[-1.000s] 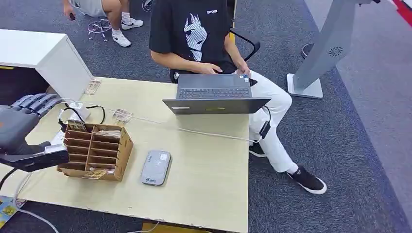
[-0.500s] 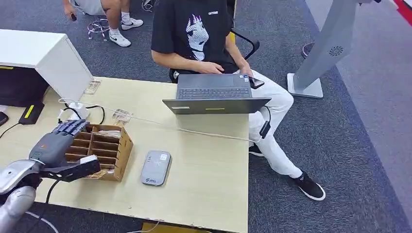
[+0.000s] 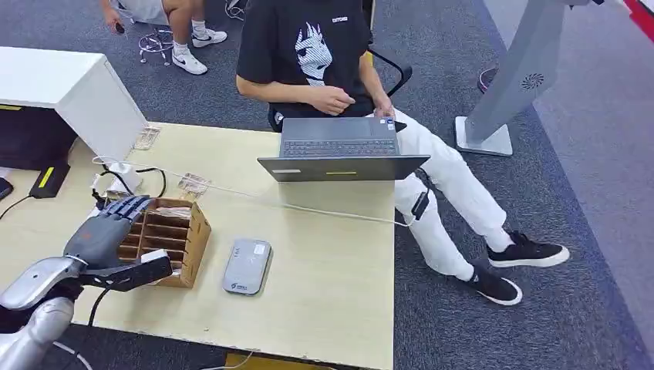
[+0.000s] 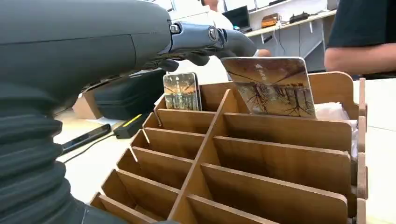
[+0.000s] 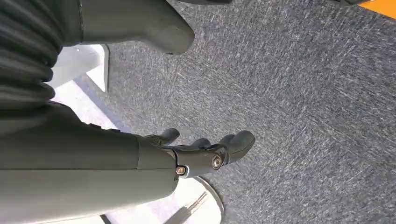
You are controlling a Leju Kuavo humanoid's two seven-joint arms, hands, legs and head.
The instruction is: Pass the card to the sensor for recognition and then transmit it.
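Grey carpet runs around a pale wooden table, at whose far side a person in a black printed shirt and white trousers sits behind an open laptop. From the head view, a wooden slotted organiser stands near the table's left end, with a grey card reader lying flat just beside it on the right, apart from it. A white cable trails across the table between the organiser and the laptop.

The left hand reaches over the organiser's near left corner, fingers extended and apart above the slots, the wrist camera sticking out along the front edge; it holds nothing.

The left wrist view brings in what the head view cannot resolve: two cards standing upright in the organiser's back row, a larger one with a brown tree-like print and a smaller one in the neighbouring compartment. The dark fingertips hover just above the larger card's top edge; whether they touch it I cannot tell.

The right wrist view shows the right hand hanging over carpet, fingers loosely curled, empty, with a white base plate beneath.
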